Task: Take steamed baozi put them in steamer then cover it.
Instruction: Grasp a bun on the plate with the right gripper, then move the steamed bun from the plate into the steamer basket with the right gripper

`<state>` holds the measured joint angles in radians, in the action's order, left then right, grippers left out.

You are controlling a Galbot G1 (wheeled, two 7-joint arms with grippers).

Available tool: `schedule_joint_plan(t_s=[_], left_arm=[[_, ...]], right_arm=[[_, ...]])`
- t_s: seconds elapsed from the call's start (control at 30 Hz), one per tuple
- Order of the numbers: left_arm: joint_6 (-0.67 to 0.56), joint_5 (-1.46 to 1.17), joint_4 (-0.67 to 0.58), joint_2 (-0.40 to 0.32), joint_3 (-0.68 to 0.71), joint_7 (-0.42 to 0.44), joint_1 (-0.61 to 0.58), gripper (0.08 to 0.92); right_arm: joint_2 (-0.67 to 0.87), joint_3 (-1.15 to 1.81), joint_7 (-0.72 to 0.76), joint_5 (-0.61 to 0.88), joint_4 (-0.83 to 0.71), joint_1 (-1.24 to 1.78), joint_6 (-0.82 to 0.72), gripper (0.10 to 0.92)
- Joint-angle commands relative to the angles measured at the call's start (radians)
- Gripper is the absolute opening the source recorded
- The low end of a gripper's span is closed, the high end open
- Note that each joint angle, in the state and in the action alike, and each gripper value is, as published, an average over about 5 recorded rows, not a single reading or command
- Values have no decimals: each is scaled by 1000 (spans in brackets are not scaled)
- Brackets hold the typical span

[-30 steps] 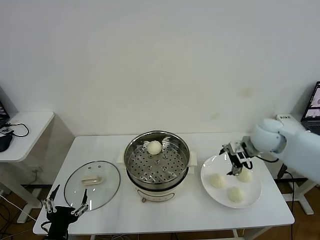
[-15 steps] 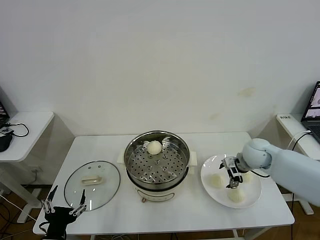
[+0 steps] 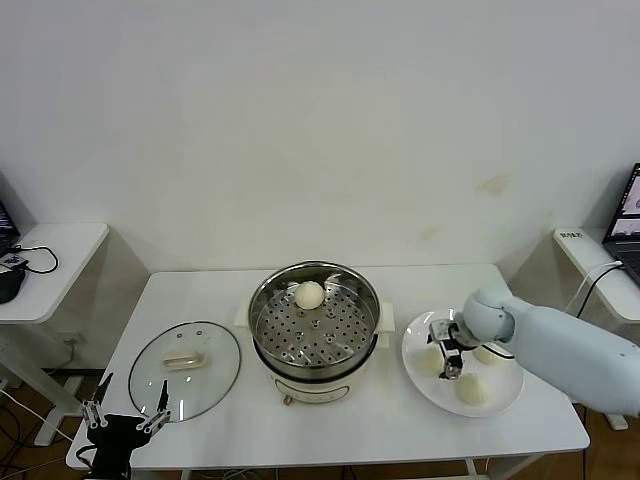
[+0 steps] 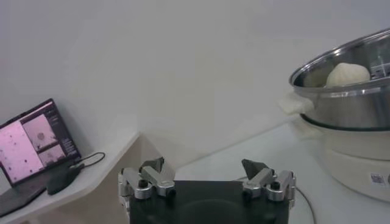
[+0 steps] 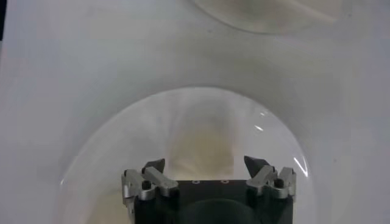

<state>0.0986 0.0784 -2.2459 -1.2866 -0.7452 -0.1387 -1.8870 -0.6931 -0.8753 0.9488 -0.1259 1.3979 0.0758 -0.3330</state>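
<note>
The steamer (image 3: 314,322) stands mid-table with one baozi (image 3: 309,294) on its perforated tray; both also show in the left wrist view, the steamer (image 4: 353,109) and the bun (image 4: 347,74). Three baozi lie on the white plate (image 3: 505,392): the left one (image 3: 431,362), the back one (image 3: 491,353) and the front one (image 3: 471,389). My right gripper (image 3: 447,352) is open and low over the left bun, which shows between its open jaws in the right wrist view (image 5: 204,143). The glass cover (image 3: 185,368) lies flat left of the steamer. My left gripper (image 3: 125,420) is open and parked at the table's front left corner.
A white side table (image 3: 45,255) with a cable stands to the left. A laptop (image 3: 630,205) sits on another side table to the right. The left wrist view shows a laptop (image 4: 36,141) on a side table.
My right gripper has moved down over the left bun. The left arm has barely moved.
</note>
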Motion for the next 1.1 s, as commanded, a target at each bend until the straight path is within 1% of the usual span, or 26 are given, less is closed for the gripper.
schedule_joint_plan(t_s=[0.03,0.23,0.4,0.63,0.83,0.97,1.1], left_arm=[[-1,0,4,0,0,-1,1,823],[-1,1,3,-2,1,-1,1,823],[-1,0,0,-1,1,-2,-1,823],[-2,-1,-4,2,2,-3,1,823],[-2,-3,-1,7,16,-4,12,823],[-2,-3,-5,12,26,-3,20,823],[-1,-4,-9,19,29,-2,28,823]], right_arm=[[-36,19,-1,-21,-46,26,3,778],[-33,27,12,-25,-47,21,4,694],[-5,26,34,-16,-18,-18,-2,625],[96,3,68,70,84,-194,-24,618],[157,-51,73,203,178,-391,-54,619],[140,-162,68,281,225,-591,-77,620],[66,-247,50,366,246,-745,-115,626]])
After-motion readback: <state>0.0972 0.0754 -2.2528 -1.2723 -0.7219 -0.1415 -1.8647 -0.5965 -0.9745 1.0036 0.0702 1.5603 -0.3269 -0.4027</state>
